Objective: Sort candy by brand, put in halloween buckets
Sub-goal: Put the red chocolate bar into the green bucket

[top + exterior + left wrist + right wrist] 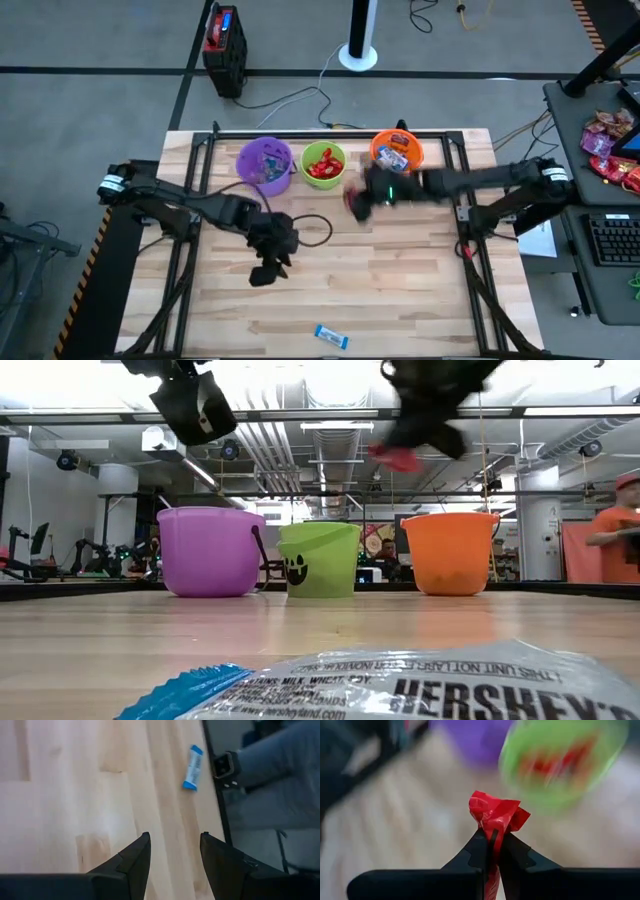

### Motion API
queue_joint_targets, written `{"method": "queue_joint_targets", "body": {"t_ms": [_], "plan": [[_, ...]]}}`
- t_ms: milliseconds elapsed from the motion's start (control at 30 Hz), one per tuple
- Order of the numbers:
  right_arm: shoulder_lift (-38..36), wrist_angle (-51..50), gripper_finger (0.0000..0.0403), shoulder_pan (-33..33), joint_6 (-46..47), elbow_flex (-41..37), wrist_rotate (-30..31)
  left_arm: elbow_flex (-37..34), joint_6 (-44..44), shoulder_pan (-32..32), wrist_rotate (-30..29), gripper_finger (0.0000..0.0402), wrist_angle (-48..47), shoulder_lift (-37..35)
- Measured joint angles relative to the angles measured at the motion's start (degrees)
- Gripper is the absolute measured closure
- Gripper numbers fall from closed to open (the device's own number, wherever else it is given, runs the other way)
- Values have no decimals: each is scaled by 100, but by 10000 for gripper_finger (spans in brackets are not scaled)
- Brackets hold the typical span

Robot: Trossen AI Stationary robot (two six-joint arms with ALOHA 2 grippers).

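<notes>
Right end effector pinches a red-wrapped candy between its two dark fingers, the crumpled wrapper sticking up past the fingertips. From above, this end effector sits in the upper middle of the frame, between the lime green bucket and the orange bucket, just below their rims and over bare wood. From bench height the red piece hangs blurred in the air at upper centre, above the gap between those two buckets.

Red candies fill the green bucket, and blue-and-white wrapped bars lie in the orange one. A purple bucket stands just left of the green one and holds some pale pieces that I cannot make out. All three stand in a row along the top edge of the bench.

One blue-and-white bar lies alone near the bottom edge of the overhead frame, well apart from the buckets. It fills the foreground of the bench-level view, its silver wrapper reading HERSHEY'S.

Left end effector hangs over the left middle of the bench with its fingers spread and nothing between them; its own camera shows the bar farther off near the bench edge.

A person in an orange top stands at the right edge of the bench-level frame.
</notes>
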Motion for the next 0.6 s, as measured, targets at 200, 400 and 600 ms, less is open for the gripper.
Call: {"method": "queue_joint_targets", "body": {"t_ms": [200,400,600], "plan": [[382,1583,380,-1638,-1884,717,47,99,-1093,-584,-1092,247,132,-2],[1202,2224,368,-2224,-2592,1255,-8,182,-2050,-1121,-1979,247,132,-2],[2004,1639,313,-2379,-2329,1788,-155,178,-2771,-1448,-2487,247,132,-2]]}}
